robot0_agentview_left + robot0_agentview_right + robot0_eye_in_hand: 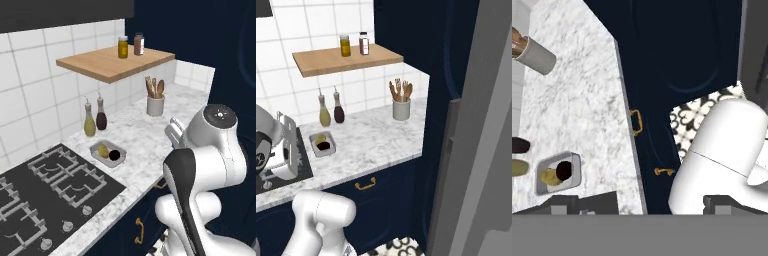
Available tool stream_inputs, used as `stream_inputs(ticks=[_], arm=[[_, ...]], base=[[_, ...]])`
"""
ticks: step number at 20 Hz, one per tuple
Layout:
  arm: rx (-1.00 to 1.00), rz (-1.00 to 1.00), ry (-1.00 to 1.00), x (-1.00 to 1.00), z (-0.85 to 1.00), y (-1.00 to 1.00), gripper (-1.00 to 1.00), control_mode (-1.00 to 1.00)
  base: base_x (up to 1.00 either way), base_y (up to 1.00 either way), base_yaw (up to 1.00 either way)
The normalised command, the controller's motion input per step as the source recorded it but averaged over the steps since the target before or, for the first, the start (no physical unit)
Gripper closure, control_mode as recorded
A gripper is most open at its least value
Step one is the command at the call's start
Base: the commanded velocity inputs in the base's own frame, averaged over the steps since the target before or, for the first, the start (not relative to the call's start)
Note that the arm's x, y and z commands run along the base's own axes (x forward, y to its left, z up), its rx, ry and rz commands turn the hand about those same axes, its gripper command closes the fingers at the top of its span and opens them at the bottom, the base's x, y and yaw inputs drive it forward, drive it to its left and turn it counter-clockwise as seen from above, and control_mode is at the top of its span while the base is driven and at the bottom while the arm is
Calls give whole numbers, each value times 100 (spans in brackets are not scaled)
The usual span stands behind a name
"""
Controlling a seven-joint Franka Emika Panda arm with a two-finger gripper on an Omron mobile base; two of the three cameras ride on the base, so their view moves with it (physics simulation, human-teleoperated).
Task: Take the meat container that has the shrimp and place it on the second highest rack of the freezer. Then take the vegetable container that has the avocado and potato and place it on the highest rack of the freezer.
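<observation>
Left base view: the shallow white rectangular vegetable container [108,152] sits flat on the white-grey marbled stone counter [145,135], just beside the right edge of the black gas cooktop [55,192]. Inside it, a yellowish potato [103,150] lies next to a dark avocado [114,155]. Behind the tray, against the white tiled wall, stand a yellow-green glass bottle [89,123] and a dark brown glass bottle [101,117], side by side. Further along the counter is a pale cylindrical crock holding wooden utensils [155,100]. Above, a light wooden wall shelf [115,62] carries two small jars.

Right base view: the tall grey freezer door [481,150] stands at the right, open edge toward the camera, beside navy blue cabinets [406,50].

Hand view: the gripper [652,204] is well above the counter edge, apart from the vegetable container [558,173]; its two dark fingertips [587,202] stand wide apart with nothing between them.
</observation>
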Motion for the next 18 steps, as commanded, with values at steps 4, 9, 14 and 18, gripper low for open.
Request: stream_inputs(ticks=[4,9,14,18], arm=[[0,0,0,0,0,0,-100,100],[3,0,15,46,-6,50,-100,-100],[2,1,35,97,-36,47,-100,-100],[3,1,7,89,-49,-12,-100,-100]], base=[[69,14,16],[8,11,0],[0,0,0],[0,0,0]])
